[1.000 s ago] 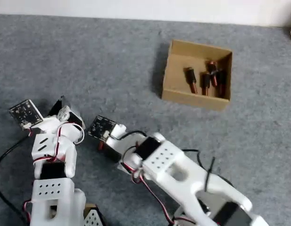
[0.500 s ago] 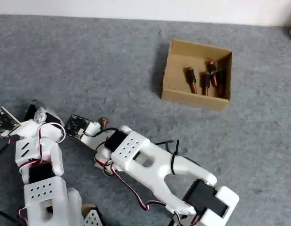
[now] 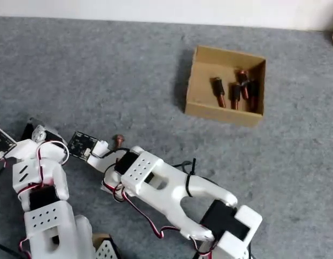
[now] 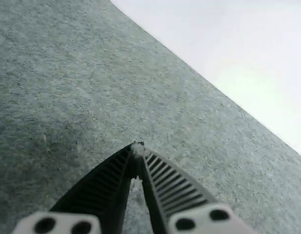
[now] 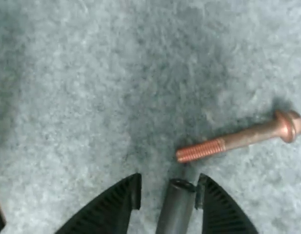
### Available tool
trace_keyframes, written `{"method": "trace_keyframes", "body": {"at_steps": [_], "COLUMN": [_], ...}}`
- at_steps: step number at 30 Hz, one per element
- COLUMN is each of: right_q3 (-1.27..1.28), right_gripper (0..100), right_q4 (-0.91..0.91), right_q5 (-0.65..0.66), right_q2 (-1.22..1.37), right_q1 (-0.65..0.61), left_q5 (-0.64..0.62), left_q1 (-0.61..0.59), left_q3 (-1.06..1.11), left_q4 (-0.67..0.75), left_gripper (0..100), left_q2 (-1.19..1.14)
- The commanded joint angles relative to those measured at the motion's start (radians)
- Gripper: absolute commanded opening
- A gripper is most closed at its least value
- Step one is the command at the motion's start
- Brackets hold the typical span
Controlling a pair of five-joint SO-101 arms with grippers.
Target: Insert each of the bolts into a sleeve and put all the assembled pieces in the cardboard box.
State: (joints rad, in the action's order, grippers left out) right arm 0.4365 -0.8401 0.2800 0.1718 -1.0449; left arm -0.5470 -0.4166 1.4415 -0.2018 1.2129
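In our right wrist view the right claw stands partly open over the grey bench. A dark sleeve runs lengthwise between its fingers. The sleeve sits close against one finger and leaves a clear gap to the other, so we do not see it clamped. Just ahead of the fingertips, toward the side the sleeve sits on, lies a copper bolt. It is flat on the bench, with its threaded end nearest the claw and its round head pointing away. The end of the sleeve and the threads are near each other but apart. Our high view tells us none of this about the fingers, since the right arm and its camera board cover the claw, and there we find only the bolt peeking out just past the wrist. The high view does give us the box, well away from both claws and beyond the right one, with several assembled pieces lying inside. It also shows the left arm alongside the right. The left wrist view shows the left claw closed, tips touching and holding nothing, above bare bench, with a pale wall far beyond its tips.
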Motion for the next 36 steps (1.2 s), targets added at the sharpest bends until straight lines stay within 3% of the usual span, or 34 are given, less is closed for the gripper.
{"method": "trace_keyframes", "body": {"at_steps": [1, 9, 29, 32, 36], "right_q3": [-0.022, -0.025, -0.081, -0.084, -0.088], "right_gripper": [17.0, 16.6, 16.6, 16.3, 0.0], "right_q4": [-0.022, -0.027, -0.061, -0.101, -0.113], "right_q5": [-0.012, -0.086, -0.092, -0.15, -0.153], "right_q2": [0.076, 0.068, 0.076, 0.077, 0.077], "right_q1": [0.022, 0.071, 0.077, 0.077, 0.085], "left_q5": [-0.008, -0.008, -0.008, -0.008, -0.008], "left_q1": [0.028, 0.031, 0.028, 0.028, 0.03], "left_q3": [-0.076, -0.074, -0.076, -0.076, -0.074], "left_q4": [0.021, 0.021, 0.021, 0.021, 0.021], "left_gripper": [1, 1, 1, 1, 1], "left_q2": [0.013, 0.013, 0.013, 0.013, 0.013]}}
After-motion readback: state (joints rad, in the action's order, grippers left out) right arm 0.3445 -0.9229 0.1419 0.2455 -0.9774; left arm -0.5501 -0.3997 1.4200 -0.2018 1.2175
